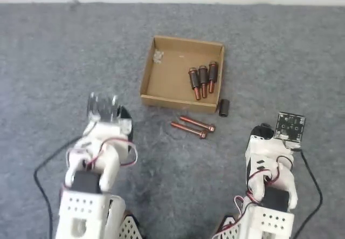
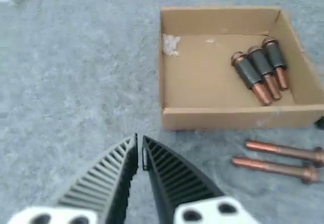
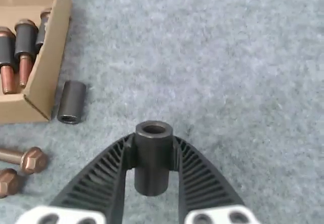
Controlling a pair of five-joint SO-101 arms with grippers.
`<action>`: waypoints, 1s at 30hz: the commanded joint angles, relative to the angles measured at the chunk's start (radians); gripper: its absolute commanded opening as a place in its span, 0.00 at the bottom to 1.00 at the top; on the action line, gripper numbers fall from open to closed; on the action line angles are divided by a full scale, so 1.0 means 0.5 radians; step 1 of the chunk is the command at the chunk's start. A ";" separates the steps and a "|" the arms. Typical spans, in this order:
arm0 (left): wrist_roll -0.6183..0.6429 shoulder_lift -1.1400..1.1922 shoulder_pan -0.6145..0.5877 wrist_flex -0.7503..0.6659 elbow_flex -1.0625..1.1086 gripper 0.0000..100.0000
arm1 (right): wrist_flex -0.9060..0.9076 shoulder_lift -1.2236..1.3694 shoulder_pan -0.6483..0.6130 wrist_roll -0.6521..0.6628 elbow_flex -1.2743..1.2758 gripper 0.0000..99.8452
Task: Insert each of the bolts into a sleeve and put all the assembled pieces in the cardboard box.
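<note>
The cardboard box [image 1: 152, 69] [image 2: 223, 117] [image 3: 48, 90] stands at the table's middle back with three bolts in black sleeves [image 1: 202, 79] [image 2: 259, 68] [image 3: 20, 52] lying inside. Two bare copper bolts [image 1: 193, 125] [image 2: 277, 159] [image 3: 23, 161] lie on the carpet just in front of it. A loose black sleeve [image 1: 224, 107] [image 3: 71, 101] lies beside the box's front right corner. My right gripper [image 3: 153, 155] is shut on another black sleeve [image 3: 152, 155], held upright, over the carpet right of the bolts. My left gripper [image 2: 139, 145] [image 1: 102, 107] is shut with nothing in it, left of the box.
Grey carpet [image 1: 280, 50] covers the whole table. A small scrap of clear material [image 1: 158, 56] [image 2: 170, 44] lies in the box's back left corner. Cables [image 1: 40, 177] run beside both arm bases.
</note>
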 commanded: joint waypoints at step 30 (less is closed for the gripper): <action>-1.412 2.372 1.056 0.328 -1.487 0.12 | 0.005 -0.023 0.023 -0.009 0.028 0.01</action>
